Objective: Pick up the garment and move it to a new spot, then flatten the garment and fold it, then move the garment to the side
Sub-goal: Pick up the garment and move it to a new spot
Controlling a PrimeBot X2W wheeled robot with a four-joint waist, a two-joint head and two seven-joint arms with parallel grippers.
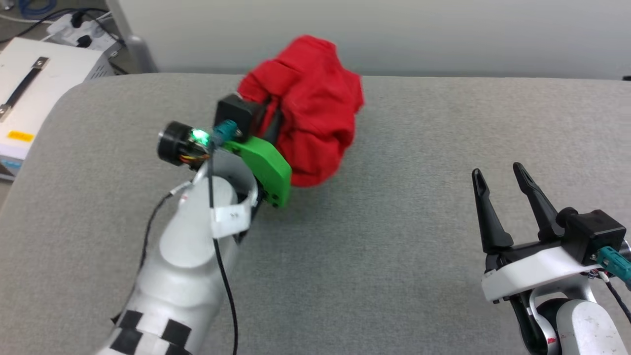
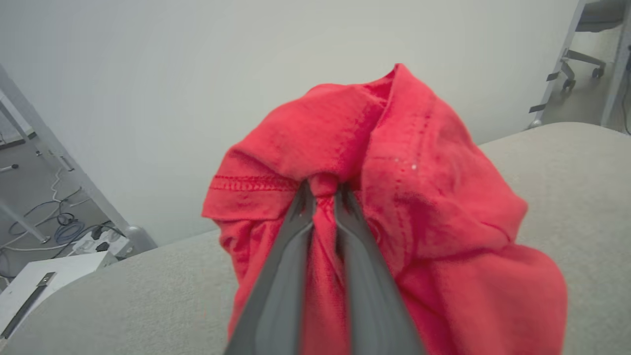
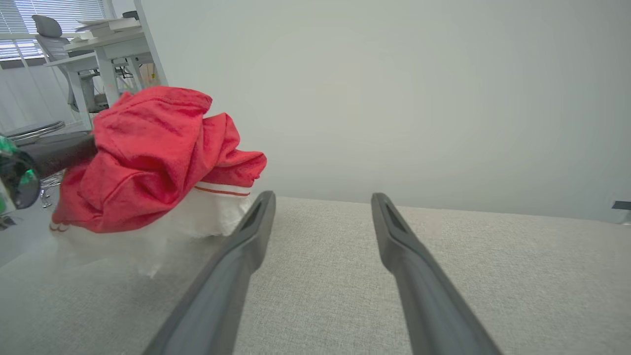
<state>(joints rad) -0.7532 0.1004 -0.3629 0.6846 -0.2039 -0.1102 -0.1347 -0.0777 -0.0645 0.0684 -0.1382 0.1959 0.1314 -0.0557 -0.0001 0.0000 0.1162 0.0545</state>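
The left gripper [image 2: 323, 191] is clamped on a pinch of the garment [image 1: 310, 108], its two dark fingers nearly together with red cloth squeezed between the tips. The garment hangs bunched in a ball at about twelve o'clock in the head view, near the far edge of the grey padded table [image 1: 394, 256], with white striped-trim cloth sagging beneath. The right gripper [image 1: 497, 171] sits at four o'clock, fingers spread apart, holding nothing

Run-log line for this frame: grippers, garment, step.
left gripper: shut on garment, bunched, raised | right gripper: open, empty, over grey table | step: carry garment to new spot; flatten and fold not yet done
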